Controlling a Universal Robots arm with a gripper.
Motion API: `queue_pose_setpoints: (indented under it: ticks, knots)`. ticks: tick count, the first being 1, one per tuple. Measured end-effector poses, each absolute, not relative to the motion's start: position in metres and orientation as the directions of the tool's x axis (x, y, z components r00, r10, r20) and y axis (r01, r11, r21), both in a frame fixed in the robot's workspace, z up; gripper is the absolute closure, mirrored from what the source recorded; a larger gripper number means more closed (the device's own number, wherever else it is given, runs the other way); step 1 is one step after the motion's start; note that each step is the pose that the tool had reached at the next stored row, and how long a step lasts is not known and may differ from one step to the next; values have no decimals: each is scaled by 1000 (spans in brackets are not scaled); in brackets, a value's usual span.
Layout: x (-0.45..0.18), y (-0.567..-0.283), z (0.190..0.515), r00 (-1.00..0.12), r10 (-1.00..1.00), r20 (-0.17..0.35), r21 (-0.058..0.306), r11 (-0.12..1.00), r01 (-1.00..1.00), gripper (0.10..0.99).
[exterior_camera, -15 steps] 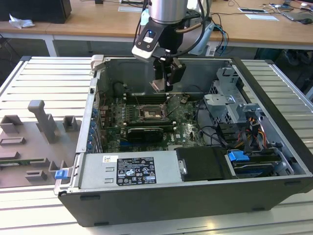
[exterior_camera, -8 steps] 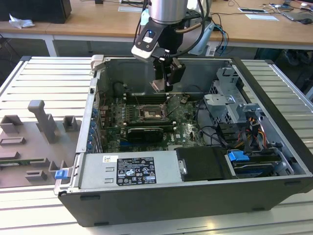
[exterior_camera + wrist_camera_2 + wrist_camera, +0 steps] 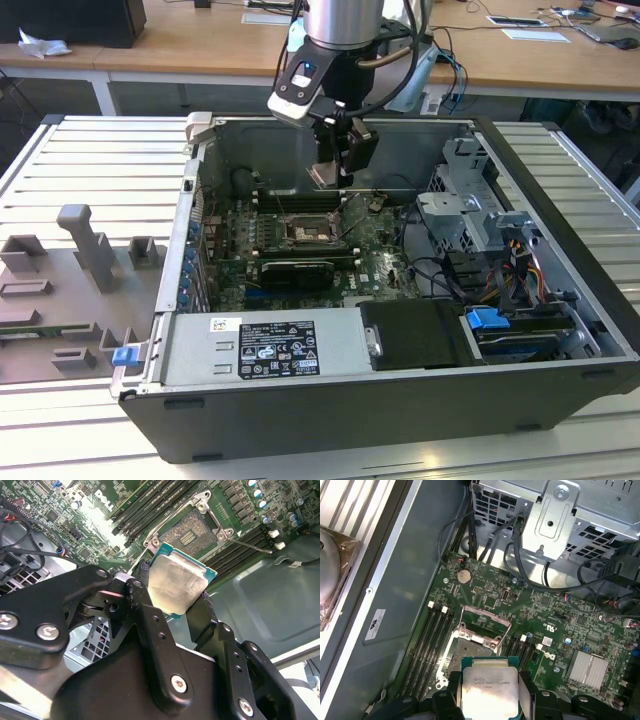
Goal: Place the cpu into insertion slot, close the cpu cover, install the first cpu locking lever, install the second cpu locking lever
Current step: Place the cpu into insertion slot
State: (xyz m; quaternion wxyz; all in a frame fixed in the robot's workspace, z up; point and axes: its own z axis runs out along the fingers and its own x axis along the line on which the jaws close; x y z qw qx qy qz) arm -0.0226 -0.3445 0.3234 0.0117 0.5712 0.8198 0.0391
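Observation:
My gripper (image 3: 332,172) is shut on the cpu (image 3: 177,584), a flat square chip with a pale metal face and a green edge. One black finger (image 3: 141,591) presses each of two opposite edges. I hold the chip in the air inside the open computer case, above the motherboard. The insertion slot (image 3: 469,652) lies bare below and just beyond the chip (image 3: 487,687). The cpu cover (image 3: 485,617) stands swung up at the slot's far side. A thin locking lever (image 3: 246,543) sticks out beside the slot (image 3: 191,532), unlatched.
A long black expansion card (image 3: 295,272) lies near the slot. Memory slots (image 3: 427,640) flank it. A metal drive cage (image 3: 465,215) with cables fills the exterior view's right, and the power supply box (image 3: 265,345) the front. Grey fixtures (image 3: 60,290) sit outside the case.

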Motion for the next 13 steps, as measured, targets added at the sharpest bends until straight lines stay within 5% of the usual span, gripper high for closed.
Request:
queue_pose_setpoints:
  ticks: [13]
  knots:
    - [-23, -344, 321, -256, 966, 25, 78, 253, 964, 545]
